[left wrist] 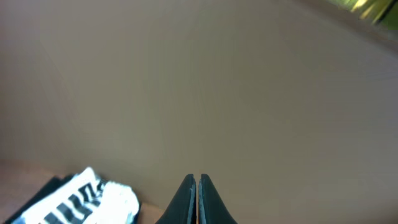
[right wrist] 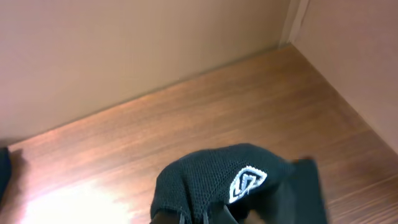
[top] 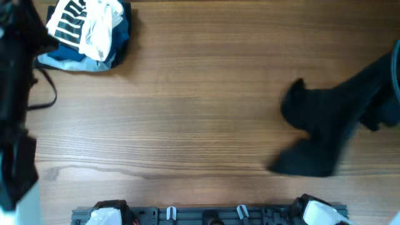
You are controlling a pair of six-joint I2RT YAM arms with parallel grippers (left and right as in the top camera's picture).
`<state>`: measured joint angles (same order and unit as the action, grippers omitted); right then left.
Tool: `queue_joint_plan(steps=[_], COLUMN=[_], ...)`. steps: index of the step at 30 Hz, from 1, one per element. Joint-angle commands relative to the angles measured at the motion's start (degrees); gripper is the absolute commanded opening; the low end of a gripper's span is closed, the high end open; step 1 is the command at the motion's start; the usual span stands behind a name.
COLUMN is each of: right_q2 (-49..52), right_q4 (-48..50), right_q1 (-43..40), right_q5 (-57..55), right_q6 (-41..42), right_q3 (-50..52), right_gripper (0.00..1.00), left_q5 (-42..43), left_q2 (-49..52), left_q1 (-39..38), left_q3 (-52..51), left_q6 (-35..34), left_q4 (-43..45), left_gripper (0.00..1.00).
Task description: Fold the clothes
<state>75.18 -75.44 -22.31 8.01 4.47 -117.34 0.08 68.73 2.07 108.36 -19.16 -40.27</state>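
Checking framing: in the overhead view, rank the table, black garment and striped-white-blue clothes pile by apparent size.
1. table, largest.
2. black garment, though it is cut off by the frame edge and seemingly lifted nearer the camera.
3. clothes pile, smallest.

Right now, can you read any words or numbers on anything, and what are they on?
No words or numbers can be read.
black shirt: a white shield-shaped logo, with no letters I can make out.
striped top: only stripes, no text.

L gripper (left wrist: pixel 198 199) fingers pressed together; R gripper (right wrist: pixel 198 218) pinching clothes (right wrist: pixel 208 177).
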Motion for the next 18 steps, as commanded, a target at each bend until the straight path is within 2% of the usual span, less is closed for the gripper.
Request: queue_joint_plan(steps=[1, 3, 8, 12, 14, 18], right_q2=[5.6, 7.8, 10.7, 12.1, 12.3, 12.6], right_q4=[-0.3, -0.5, -0.3, 0.0, 0.1, -0.2], right_q1=[-0.3, -0.3, -0.3, -0.3, -0.3, -0.3], right_q5=[4.2, 5.5, 5.6, 5.3, 4.9, 3.1], right_q6=[-2.0, -2.6, -3.0, -3.0, -3.0, -3.0], right_q3=[-0.7, -0.7, -0.7, -0.7, -0.7, -0.7], right_gripper=[0.04, 0.04, 0.04, 0.04, 0.04, 0.04], left_q5=[7.1, 10.6, 13.5, 20.0, 22.5, 24.5], left_q2=[7.9, 11.2, 19.1, 30.8, 38.2, 47.0], left_q1=[0.3, 0.2, -3.5, -14.6, -21.6, -29.8], left_q3=[-0.6, -0.6, -0.6, -0.7, -0.7, -0.7], left_q6=[0.8, 0.8, 2.5, 11.5, 13.9, 14.5], left_q4=[-2.3, -3.8, -7.2, -12.2, -11.9, -7.7], left_gripper=[0.04, 0.04, 0.04, 0.04, 0.04, 0.04])
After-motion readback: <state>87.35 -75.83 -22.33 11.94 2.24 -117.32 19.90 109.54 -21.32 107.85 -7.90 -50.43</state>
